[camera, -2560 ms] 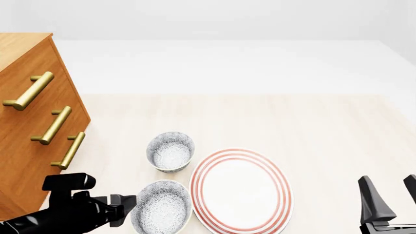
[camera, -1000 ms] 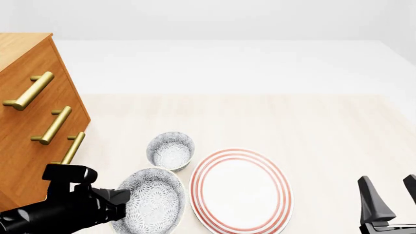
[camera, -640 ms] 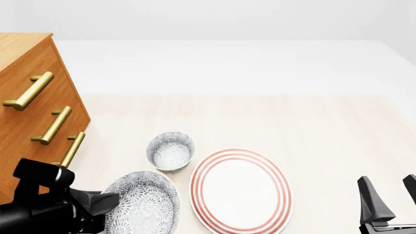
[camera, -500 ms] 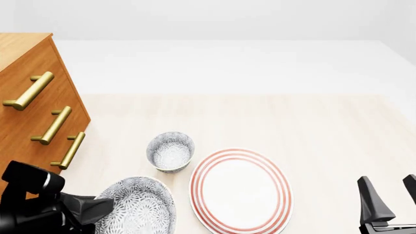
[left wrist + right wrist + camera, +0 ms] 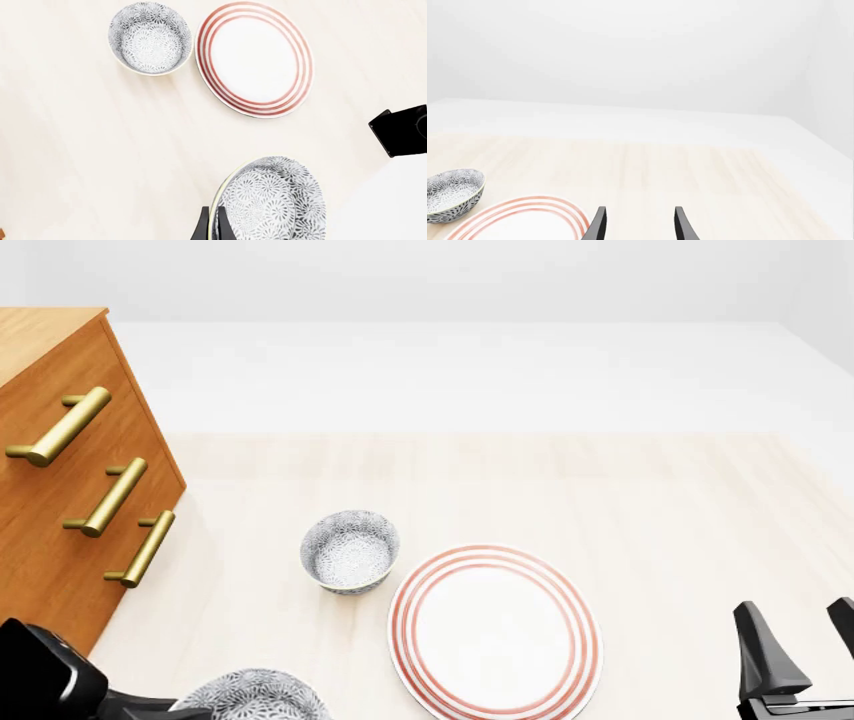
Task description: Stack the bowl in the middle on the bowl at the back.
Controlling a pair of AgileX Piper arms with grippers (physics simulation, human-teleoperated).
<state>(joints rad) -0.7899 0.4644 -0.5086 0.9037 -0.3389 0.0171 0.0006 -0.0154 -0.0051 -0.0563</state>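
The middle bowl, white with dense grey speckles, is held off the table at the near left, tilted, with only its upper part inside the front view. My left gripper is shut on its rim, one finger on each side of the wall. The back bowl, its look-alike, stands upright on the table beyond it and apart from it; it also appears as the back bowl in the left wrist view. My right gripper stays open and holds nothing at the near right.
A large white plate with red rings lies right of the back bowl, almost touching it. A wooden dresser with brass handles stands along the left. The right arm shows at the edge of the left wrist view.
My left gripper has lifted the middle bowl off the table and drawn it nearer and leftwards, so it slid towards the front view's lower edge. The back bowl, plate and right arm stayed put.
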